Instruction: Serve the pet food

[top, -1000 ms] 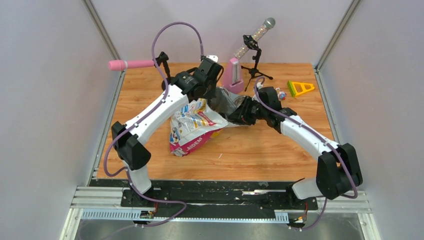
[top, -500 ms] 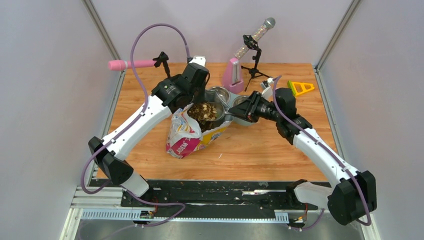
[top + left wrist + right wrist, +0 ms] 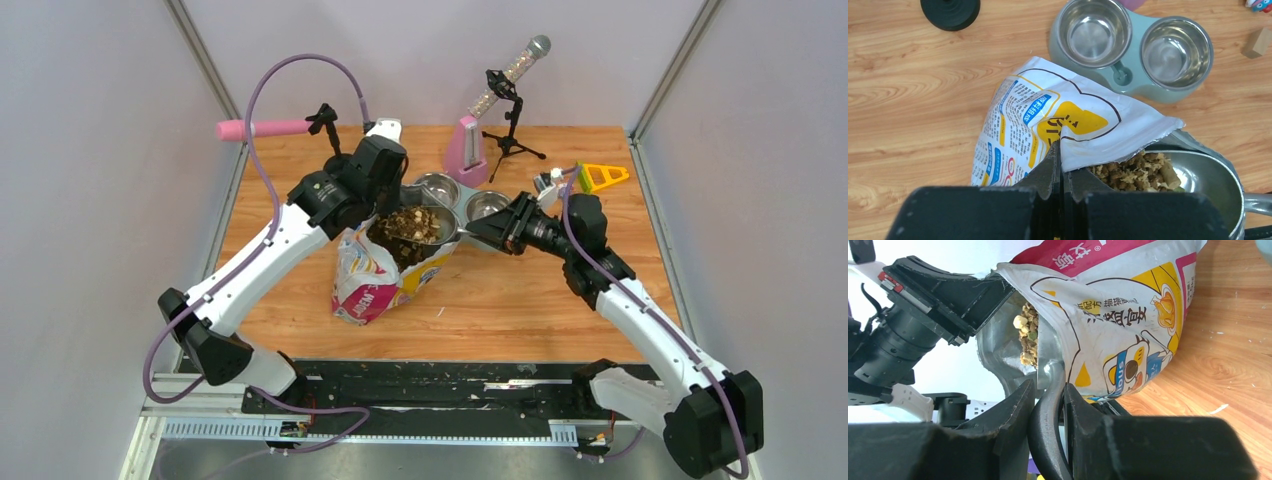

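Observation:
The printed bag (image 3: 372, 280) stands on the table with its mouth open. My left gripper (image 3: 375, 212) is shut on the bag's rim; in the left wrist view the gripper (image 3: 1060, 150) pinches the white edge of the bag (image 3: 1023, 115). My right gripper (image 3: 488, 230) is shut on the silver handle of a metal scoop (image 3: 440, 232) at the bag's mouth, as the right wrist view shows (image 3: 1049, 390). Brown and tan pet food (image 3: 408, 224) is heaped in the scoop (image 3: 1208, 175), also visible as pet food (image 3: 1133, 170) beside the left fingers. A teal double bowl (image 3: 462, 205) with both steel cups empty sits just behind.
Behind the bowls stand a pink metronome-shaped object (image 3: 466, 150) and a microphone on a black stand (image 3: 510, 90). A pink microphone (image 3: 262, 128) sits back left, a yellow triangle (image 3: 600, 177) back right. A black disc (image 3: 950, 10) and a small wooden block (image 3: 1258, 42) lie near the bowls.
Both grippers have lifted. The bag has come upright with its mouth open, the scoop of pet food has come into view, and the double bowl is uncovered.

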Robot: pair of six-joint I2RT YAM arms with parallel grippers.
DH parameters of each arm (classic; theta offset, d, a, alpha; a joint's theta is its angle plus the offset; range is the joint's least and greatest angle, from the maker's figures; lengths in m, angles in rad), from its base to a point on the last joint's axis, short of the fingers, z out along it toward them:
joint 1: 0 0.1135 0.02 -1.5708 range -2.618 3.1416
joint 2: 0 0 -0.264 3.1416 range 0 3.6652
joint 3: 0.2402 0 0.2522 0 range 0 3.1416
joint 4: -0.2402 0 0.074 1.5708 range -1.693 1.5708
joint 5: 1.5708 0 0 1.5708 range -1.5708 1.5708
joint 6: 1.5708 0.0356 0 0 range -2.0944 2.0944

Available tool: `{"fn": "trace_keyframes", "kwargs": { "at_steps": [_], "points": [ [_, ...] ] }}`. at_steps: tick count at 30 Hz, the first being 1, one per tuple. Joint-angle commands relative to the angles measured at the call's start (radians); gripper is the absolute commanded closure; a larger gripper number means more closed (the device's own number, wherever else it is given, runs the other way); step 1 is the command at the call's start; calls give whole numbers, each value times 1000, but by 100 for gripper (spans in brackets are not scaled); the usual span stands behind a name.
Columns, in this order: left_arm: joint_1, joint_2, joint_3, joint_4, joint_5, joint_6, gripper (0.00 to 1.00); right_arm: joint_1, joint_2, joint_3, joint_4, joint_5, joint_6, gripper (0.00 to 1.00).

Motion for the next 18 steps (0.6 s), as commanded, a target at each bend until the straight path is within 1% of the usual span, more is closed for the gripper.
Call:
{"fn": "trace_keyframes", "kwargs": {
  "at_steps": [1, 3, 4, 6, 7, 9, 10, 12, 14, 16, 18],
  "points": [
    [-7, -149, 50, 185, -91, -23, 100, -36, -44, -103, 233, 12, 105, 100],
    [-7, -152, 45, 193, -90, -22, 100, -33, -23, -151, 352, -18, 174, 100],
    [-7, -152, 46, 195, -87, -19, 100, -41, -14, -152, 363, -42, 192, 100],
    [-7, -158, 41, 199, -88, -20, 100, -78, -15, -135, 283, -93, 178, 100],
    [-7, -161, 34, 211, -90, -20, 100, -93, -31, -135, 248, -85, 163, 100],
    [-7, -177, 8, 239, -95, -19, 100, -75, -55, -148, 263, -16, 153, 100],
    [-7, -184, -1, 247, -98, -16, 100, -61, -48, -145, 290, -16, 160, 100],
    [-7, -185, 4, 251, -97, -9, 100, -59, -17, -116, 275, -64, 165, 100],
    [-7, -189, 11, 225, -108, -9, 100, -91, -19, -120, 231, -63, 165, 100],
    [-7, -207, -15, 219, -131, -16, 100, -84, -23, -154, 286, -30, 191, 100],
    [-7, -232, -46, 247, -150, -17, 100, -75, 16, -136, 315, -87, 205, 100]
  ]
}}
